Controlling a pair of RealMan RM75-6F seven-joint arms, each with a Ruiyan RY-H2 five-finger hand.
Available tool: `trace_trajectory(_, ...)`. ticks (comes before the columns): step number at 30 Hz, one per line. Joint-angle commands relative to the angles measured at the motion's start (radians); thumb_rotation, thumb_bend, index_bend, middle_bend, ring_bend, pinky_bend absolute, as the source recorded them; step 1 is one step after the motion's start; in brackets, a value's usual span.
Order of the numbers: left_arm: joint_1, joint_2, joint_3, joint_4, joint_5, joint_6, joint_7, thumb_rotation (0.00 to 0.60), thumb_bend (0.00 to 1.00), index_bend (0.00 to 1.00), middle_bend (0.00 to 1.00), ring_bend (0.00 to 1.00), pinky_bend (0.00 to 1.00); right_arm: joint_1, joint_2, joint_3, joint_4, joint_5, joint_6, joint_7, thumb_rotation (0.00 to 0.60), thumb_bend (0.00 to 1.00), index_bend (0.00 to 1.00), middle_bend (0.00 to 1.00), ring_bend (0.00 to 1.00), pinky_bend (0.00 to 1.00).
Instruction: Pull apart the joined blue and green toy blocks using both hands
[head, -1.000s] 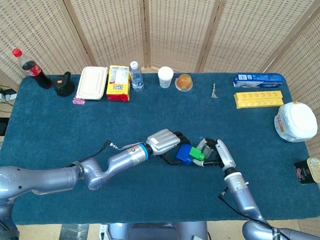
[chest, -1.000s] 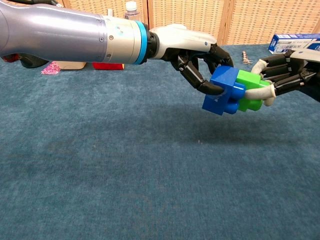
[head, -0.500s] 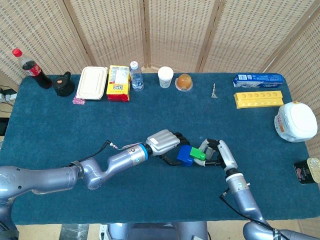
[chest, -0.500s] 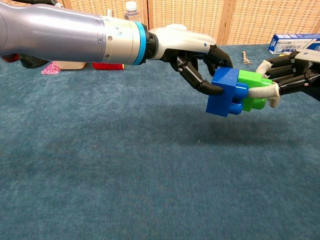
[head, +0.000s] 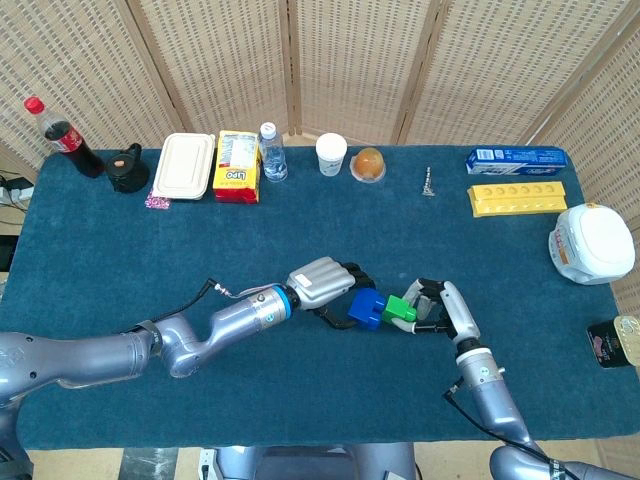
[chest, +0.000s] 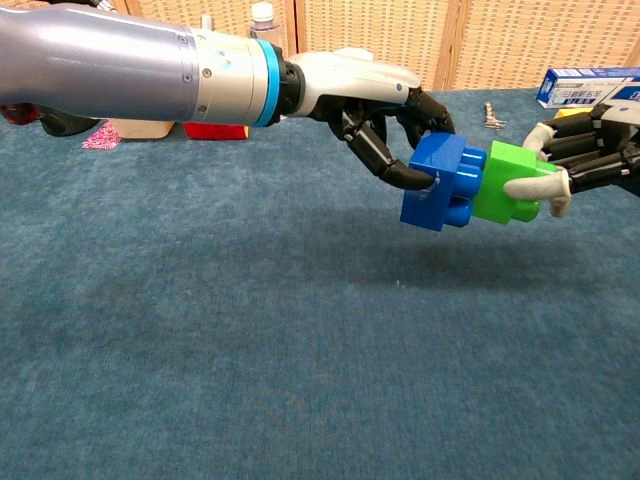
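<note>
Pulling stage, blocks held clear of the counter (chest: 250, 380). I hold the blue block (chest: 436, 182) in my left robot hand (chest: 385, 115), whose dark fingers curl over its top and whose thumb presses on its near face, and the green block (chest: 508, 183) in my right robot hand (chest: 590, 150), whose pale thumb presses the block's front while the other fingers close behind it. Compared with half a second ago, more of the green block shows past the blue one: it then sat tucked against the blue block's side, and now it stands out to the right of it, with my right robot hand drawn further from the blue block. In the head view the blue block (head: 366, 308) and green block (head: 399, 309) lie side by side, and I cannot tell from either view whether the studs are wholly free; the two faces stand apart, with the blue studs showing between them. I judge the joint to be loosening, so the separation is under way but not finished. The pair's long axis runs roughly level, from my left robot hand (head: 322, 283) toward my right robot hand (head: 440, 308), with the blue end pointing left and tilted slightly downward, the green end pointing right. The assembly hangs above the counter, well apart from the yellow tray (head: 517, 197) at the far edge.
</note>
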Motion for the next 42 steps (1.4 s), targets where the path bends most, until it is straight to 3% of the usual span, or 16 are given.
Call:
trace_trajectory(1,0.001,0.002,0.002,-0.001,0.003,0.0,-0.002,0.365,0.43,0.49,0.29,0.21,0.38,-0.002,0.003,-0.001,0.0,-0.001,0.0,0.002,0.6,0.2,0.62,0.61,0.7,0.6)
trace_trajectory(24,0.096,0.114,0.06,-0.089,0.047,0.072,-0.018,0.36,0.43,0.48,0.29,0.21,0.38,-0.035,0.055,-0.042,0.013,-0.038,-0.017,0.014,0.6,0.2,0.62,0.61,0.7,0.6)
trace_trajectory(42,0.165,0.161,0.092,-0.129,0.069,0.128,-0.008,0.362,0.43,0.48,0.29,0.21,0.38,0.038,-0.06,-0.087,0.196,0.013,-0.137,-0.095,0.6,0.2,0.58,0.55,0.57,0.47)
